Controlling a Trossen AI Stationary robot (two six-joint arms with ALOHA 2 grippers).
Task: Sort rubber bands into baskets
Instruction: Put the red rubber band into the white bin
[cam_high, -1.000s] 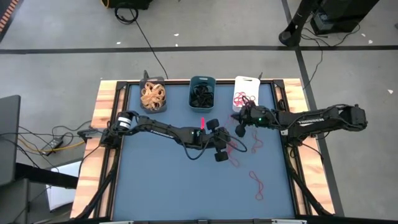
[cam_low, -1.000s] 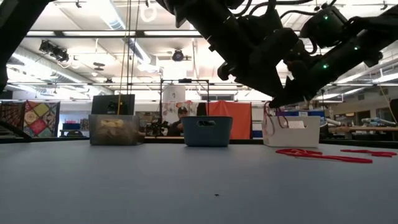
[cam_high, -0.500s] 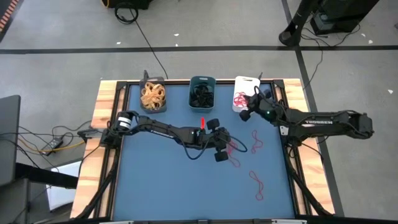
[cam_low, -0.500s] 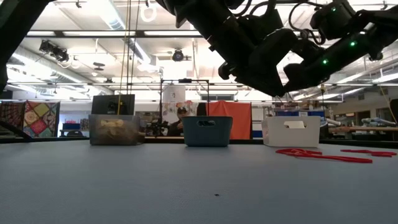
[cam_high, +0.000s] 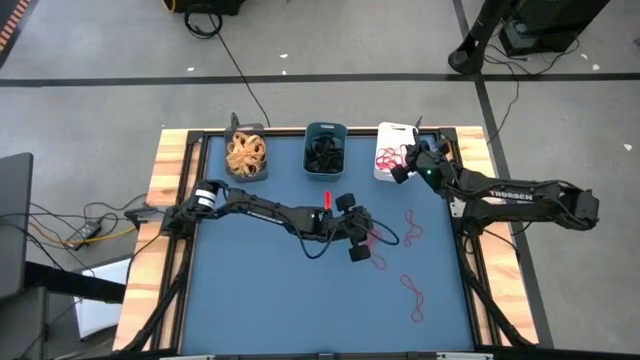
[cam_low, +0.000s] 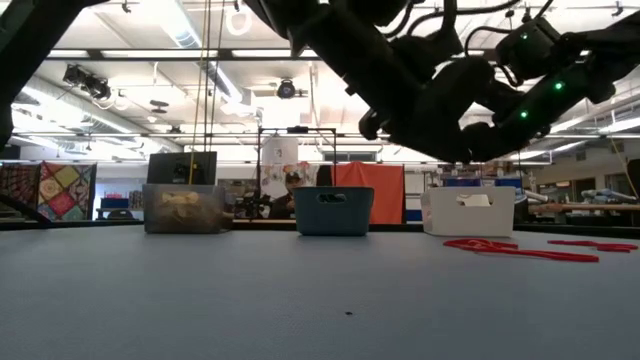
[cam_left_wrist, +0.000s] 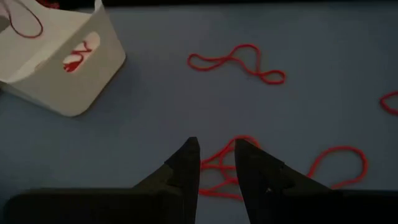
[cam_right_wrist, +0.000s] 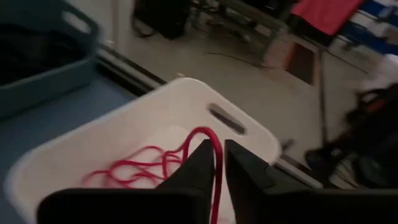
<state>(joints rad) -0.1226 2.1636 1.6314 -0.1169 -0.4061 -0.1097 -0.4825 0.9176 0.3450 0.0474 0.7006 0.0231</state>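
Table (cam_high: 260, 300): flat blue-grey matte top inside a pale wooden frame, with black rails down both sides.
Left arm (cam_high: 265, 208): dark and jointed, stretched from the left edge to mid-table, a red mark near its wrist.
Right arm (cam_high: 520, 195): dark, reaching from the right edge toward the far right corner.
Dark grey basket (cam_high: 246, 155): small translucent smoky plastic bin at the far edge, heaped with tan rubber bands (cam_high: 245, 153).
Teal-blue basket (cam_high: 325, 150): same size, middle of the row, holding a tangle of black rubber bands (cam_high: 324, 152).
White basket (cam_high: 393, 160): smooth plastic with slot handles, right end of the row; red rubber bands (cam_right_wrist: 146, 163) lie inside, and more show through the handle slot in the left wrist view.
Left gripper (cam_left_wrist: 216, 160): low over the mat near mid-table, its jaws a narrow gap apart, hanging above a loose red tangle (cam_left_wrist: 227, 171); nothing is pinched.
Right gripper (cam_right_wrist: 219, 158): over the white basket's open top, jaws nearly pressed together, pinching a red loop (cam_right_wrist: 211, 144) that trails down into the bin.
Loose red bands on the table (cam_high: 412, 228): thin wavy loops scattered on the right half, several near the left gripper and a single one nearer the front edge.
Hard to make out: in the low view both grippers are dark silhouettes, and the basket contents are barely visible from there.
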